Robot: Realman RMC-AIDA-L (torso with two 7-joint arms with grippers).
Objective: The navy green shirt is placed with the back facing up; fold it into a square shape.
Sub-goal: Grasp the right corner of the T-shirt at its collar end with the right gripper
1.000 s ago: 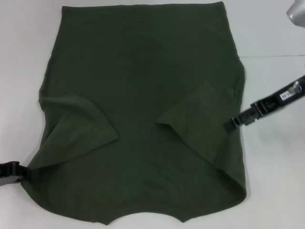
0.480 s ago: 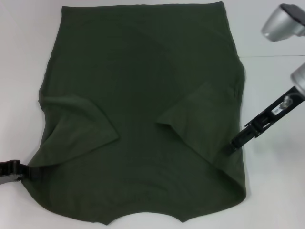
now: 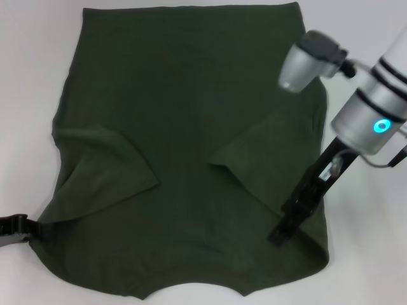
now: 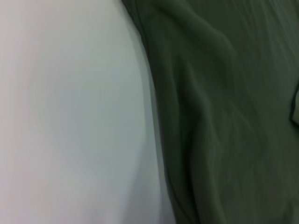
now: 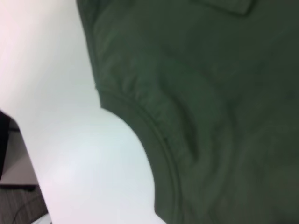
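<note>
Head view: navy green shirt (image 3: 191,127) lies plain side up on white table (image 3: 32,76), both sleeves folded inward. Right pincer (image 3: 280,236) and left pincer (image 3: 25,230) at its edges; cannot tell the left's grip, right is open.

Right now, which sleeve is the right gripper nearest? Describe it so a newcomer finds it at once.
The navy green shirt lies flat, covering most of the white table. On its right half a sleeve is folded inward as a triangular flap, tip pointing toward the middle. Unlike the left flap, it has the right gripper just beside it, near the collar-side corner.

White table (image 3: 369,267); dark floor with cables past its edge (image 5: 18,205)
</note>
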